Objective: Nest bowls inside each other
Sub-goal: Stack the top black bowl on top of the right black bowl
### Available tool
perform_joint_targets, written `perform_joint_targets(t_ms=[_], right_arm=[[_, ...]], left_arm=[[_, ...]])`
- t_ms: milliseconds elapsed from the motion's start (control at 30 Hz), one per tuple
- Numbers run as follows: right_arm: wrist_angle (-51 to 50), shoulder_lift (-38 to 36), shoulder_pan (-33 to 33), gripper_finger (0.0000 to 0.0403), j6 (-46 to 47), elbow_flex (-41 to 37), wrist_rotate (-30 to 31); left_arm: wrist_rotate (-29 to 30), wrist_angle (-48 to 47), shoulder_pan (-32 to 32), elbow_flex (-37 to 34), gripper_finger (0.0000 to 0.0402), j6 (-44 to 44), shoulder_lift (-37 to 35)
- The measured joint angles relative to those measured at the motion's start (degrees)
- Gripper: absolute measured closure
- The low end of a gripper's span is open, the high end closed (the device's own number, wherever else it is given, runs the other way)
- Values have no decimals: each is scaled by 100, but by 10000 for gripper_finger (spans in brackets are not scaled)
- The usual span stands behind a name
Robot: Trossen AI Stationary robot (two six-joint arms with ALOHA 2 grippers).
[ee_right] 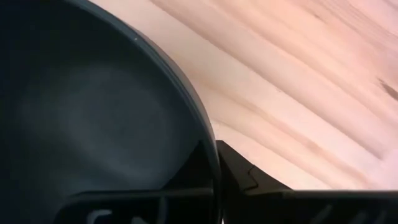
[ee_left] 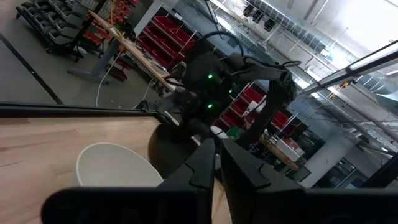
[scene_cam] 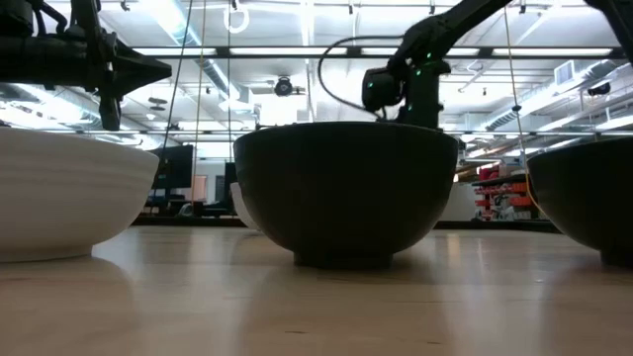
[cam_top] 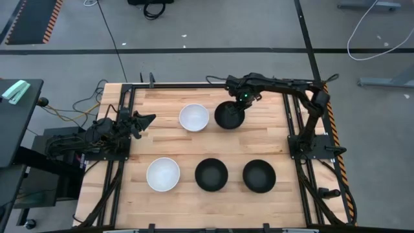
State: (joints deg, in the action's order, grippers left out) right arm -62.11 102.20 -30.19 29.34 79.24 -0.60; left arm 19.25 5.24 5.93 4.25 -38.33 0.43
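Five round bowls stand on the wooden table. In the far row are a white bowl and a black bowl. In the near row are a white bowl and two black bowls. My right gripper reaches in from the far right and is shut on the far black bowl's rim. My left gripper waits shut near the table's left edge, to the left of the far white bowl. The low view hides the held bowl behind the middle black bowl. My right gripper pinches the far black bowl by its rim, on the bowl's far right side. One finger is inside the bowl and one finger outside, coming from above and pointing down. Whether the bowl's foot is on the table, I cannot tell.
Bare wood lies between the far row and the near row and along the table's near edge. Dark frame rails run along the left and right sides. Cables lie beyond the far left corner.
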Motion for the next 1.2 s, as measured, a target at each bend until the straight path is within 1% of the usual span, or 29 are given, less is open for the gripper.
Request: perform_joint_targets(t_ms=[233,367,467,633,800,1033,1200], right_arm=[[-478,-744,160,398,176,0,-8],[-700,-1184,390,398,508,2,-3],[-1025,-1501,678,398,842,4,-8],[-1665,-1948,1432,398,1605,4,-20],[-1847,-2238,2400,398,2624,7,-194],[-2083,-2278,3748,398,3888,7,-644],[-2234,-2280,4433,398,4761,7,-679]], left_arm=[[2,-87,0,0,380,0,-1],[0,-324,0,0,385,-6,0],[1,-409,0,0,385,-92,0],[8,-398,0,0,382,-151,0],[73,-430,2,0,388,-146,-2],[85,-589,2,0,382,-146,0],[85,-614,2,0,375,-146,-2]])
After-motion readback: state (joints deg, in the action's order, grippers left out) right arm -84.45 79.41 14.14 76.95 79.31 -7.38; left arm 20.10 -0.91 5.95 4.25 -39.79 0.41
